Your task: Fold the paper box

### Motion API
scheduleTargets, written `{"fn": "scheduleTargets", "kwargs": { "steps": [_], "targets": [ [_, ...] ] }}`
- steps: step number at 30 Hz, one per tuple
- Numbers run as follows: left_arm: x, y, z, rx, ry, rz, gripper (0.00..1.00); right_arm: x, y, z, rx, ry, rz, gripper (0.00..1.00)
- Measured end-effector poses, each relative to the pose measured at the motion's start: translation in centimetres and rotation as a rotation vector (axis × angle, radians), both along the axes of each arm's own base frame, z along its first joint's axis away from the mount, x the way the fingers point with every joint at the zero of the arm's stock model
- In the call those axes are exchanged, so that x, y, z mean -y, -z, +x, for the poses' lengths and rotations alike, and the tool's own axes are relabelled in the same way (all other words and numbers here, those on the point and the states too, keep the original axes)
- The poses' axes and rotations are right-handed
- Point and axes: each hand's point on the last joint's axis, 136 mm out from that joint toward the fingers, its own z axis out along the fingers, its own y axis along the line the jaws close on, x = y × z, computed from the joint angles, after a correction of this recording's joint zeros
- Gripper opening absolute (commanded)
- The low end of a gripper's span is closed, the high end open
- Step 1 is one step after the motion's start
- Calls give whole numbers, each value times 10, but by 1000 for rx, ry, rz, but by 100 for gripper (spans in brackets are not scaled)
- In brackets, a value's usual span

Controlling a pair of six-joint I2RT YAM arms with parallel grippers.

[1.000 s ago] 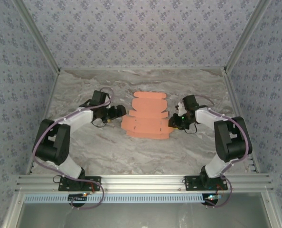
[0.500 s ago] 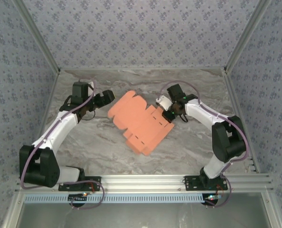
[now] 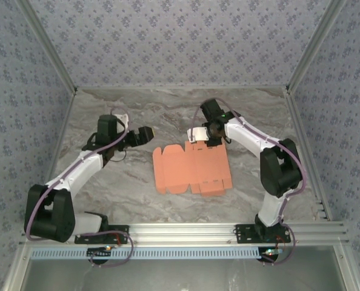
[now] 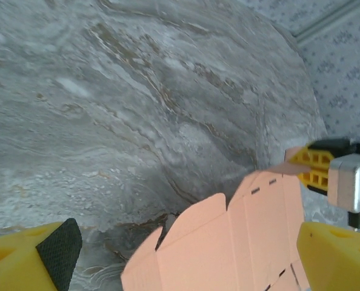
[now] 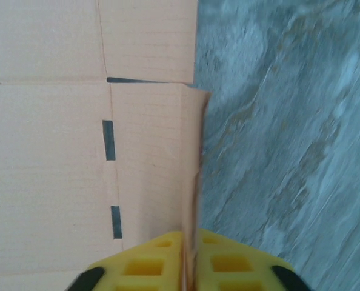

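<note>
a salmon-orange paper box [image 3: 192,170] lies as a die-cut sheet, almost wholly flat, in the middle of a grey marbled desk [image 3: 156,103], seen from above with two robot arms reaching in from the near edge. the right pincer [image 3: 197,138] is at the sheet's far edge, its yellow fingers clenched on a thin strip of the cardboard; in the right wrist view that strip stands up on edge between the fingers while the rest of the sheet, with its slots and crease lines, stays flat beside it. the left pincer [image 3: 145,134] hovers near the sheet's far left corner, apart from it, its fingers spread wide and grasping nothing; in its own view the scalloped edge of the cardboard shows between them. the task looks barely begun: one edge strip is lifted, no wall stands, no flap is tucked, and no box shape exists yet. all the creasing, raising of sides and closing appears to be left.
</note>
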Motion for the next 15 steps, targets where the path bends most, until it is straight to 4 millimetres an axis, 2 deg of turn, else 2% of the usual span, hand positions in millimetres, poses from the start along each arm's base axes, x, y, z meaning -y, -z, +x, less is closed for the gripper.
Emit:
{"fn": "scheduleTargets", "kwargs": {
  "steps": [5,8,9,10,11,12,15],
  "targets": [
    [8,32,5,-35,26,-5,94,-20,1,12,98,-89,47,51],
    [19,43,7,-34,59,2,94,-32,-13,13,124,-93,155,54],
    [24,44,6,-28,78,8,94,-33,-23,10,130,-69,223,59],
    [31,46,6,-18,104,18,95,-30,-34,5,130,-25,299,68],
    [37,46,7,-11,125,26,95,-26,-47,4,143,19,366,81],
    [45,45,9,4,152,36,95,-16,-64,2,159,95,452,100],
    [70,38,25,61,235,67,95,17,-116,6,243,336,705,100]
  ]
}}
